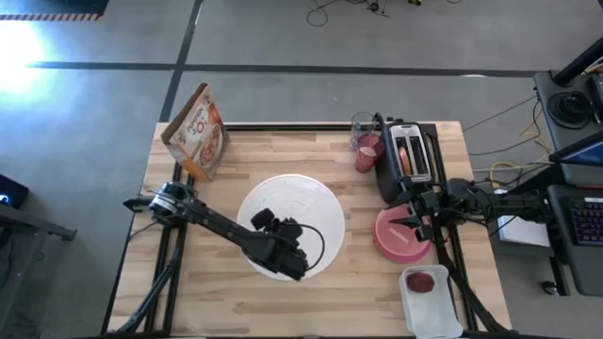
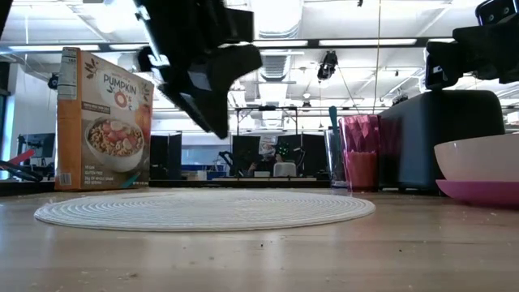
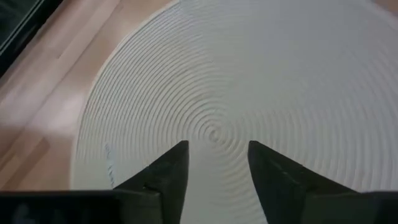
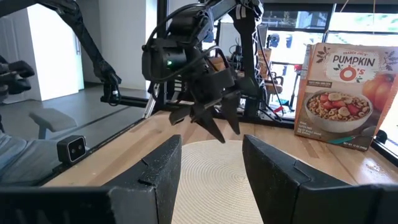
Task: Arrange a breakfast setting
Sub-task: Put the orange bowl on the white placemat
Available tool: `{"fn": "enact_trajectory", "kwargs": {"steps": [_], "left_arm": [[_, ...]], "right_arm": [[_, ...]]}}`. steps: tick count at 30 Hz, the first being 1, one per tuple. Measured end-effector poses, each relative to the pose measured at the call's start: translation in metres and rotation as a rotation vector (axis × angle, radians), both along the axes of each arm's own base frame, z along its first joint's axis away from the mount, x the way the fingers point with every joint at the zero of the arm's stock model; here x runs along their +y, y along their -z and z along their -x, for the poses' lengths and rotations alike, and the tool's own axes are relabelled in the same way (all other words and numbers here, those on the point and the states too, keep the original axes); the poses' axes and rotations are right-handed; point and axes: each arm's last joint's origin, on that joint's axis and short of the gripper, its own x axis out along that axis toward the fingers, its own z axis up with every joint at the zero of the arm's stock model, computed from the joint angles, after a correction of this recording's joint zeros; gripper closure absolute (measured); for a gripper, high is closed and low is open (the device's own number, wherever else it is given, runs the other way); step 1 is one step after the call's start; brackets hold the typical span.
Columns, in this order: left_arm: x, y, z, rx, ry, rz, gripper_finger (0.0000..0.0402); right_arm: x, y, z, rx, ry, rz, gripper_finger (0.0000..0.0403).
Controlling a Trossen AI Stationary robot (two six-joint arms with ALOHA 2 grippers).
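The large white round disc point(image 1: 290, 224) lies flat on the table's middle. My left gripper point(image 3: 217, 149) hovers open above its near part, clear of it in the low view point(image 2: 215, 122). The peach bowl point(image 2: 478, 158) sits in the small magenta plate point(image 2: 482, 192) at the right. My right gripper point(image 4: 211, 146) is open and empty above them point(image 1: 413, 220). The pink tumbler point(image 1: 367, 151) stands by the black toaster point(image 1: 407, 155), with a brown bagel point(image 1: 405, 158) in a slot. The cereal box point(image 1: 198, 132) stands at the far left. A red fruit point(image 1: 422, 281) lies in the white tray point(image 1: 435, 306).
The toaster and tumbler stand close together at the table's far right. The tray lies at the near right corner, just near of the plate. Bare wood point(image 1: 198, 282) shows left of and near of the disc.
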Motion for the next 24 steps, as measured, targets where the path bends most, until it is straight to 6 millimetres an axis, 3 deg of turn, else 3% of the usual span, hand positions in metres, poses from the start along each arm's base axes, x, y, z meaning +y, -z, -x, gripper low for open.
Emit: {"fn": "enact_trajectory", "kwargs": {"steps": [4,8,12,15,18,24], "left_arm": [[-0.006,-0.002,0.014,0.072,-0.011,-0.039,0.0199],[-0.011,-0.018,0.035,0.137,0.032,-0.137,0.0163],[-0.021,-0.042,0.059,0.072,0.101,-0.179,0.0154],[-0.018,-0.049,0.075,0.044,0.108,-0.18,0.0155],[-0.007,-0.042,0.09,0.012,0.086,-0.158,0.0156],[0.006,-0.013,0.102,-0.237,0.196,-0.031,0.0157]], "right_arm": [[0.0,0.0,0.0,0.0,0.0,0.0,0.0241],[0.0,0.0,0.0,0.0,0.0,0.0,0.0241],[0.0,0.0,0.0,0.0,0.0,0.0,0.0241],[0.0,0.0,0.0,0.0,0.0,0.0,0.0241],[0.0,0.0,0.0,-0.001,0.0,0.0,0.0241],[0.0,0.0,0.0,0.0,0.0,0.0,0.0241]]}}
